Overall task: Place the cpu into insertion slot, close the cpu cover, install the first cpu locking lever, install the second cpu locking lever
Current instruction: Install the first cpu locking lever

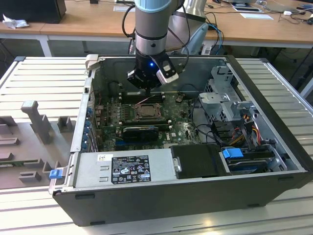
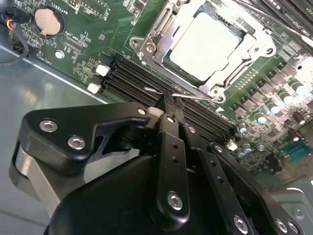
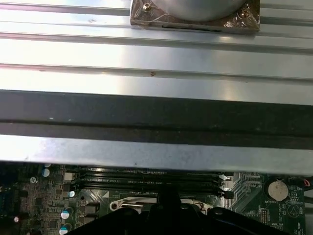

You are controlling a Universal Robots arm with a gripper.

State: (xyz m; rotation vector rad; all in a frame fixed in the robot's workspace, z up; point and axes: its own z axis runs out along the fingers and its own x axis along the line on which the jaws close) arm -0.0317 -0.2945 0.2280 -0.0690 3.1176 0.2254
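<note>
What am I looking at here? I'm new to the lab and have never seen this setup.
A robot arm reaches into an open computer case lying on a metal table. The exterior view comes from a camera off the arm; both wrist views come from cameras riding on the arm.

In the second wrist view, the gripper sits over the black memory slots, its fingers closed on a thin wire lever beside the socket. The cpu lies in the insertion slot, and the cpu cover is folded down around it.

The first wrist view looks across the table's ribs and the case wall to the motherboard.
</note>
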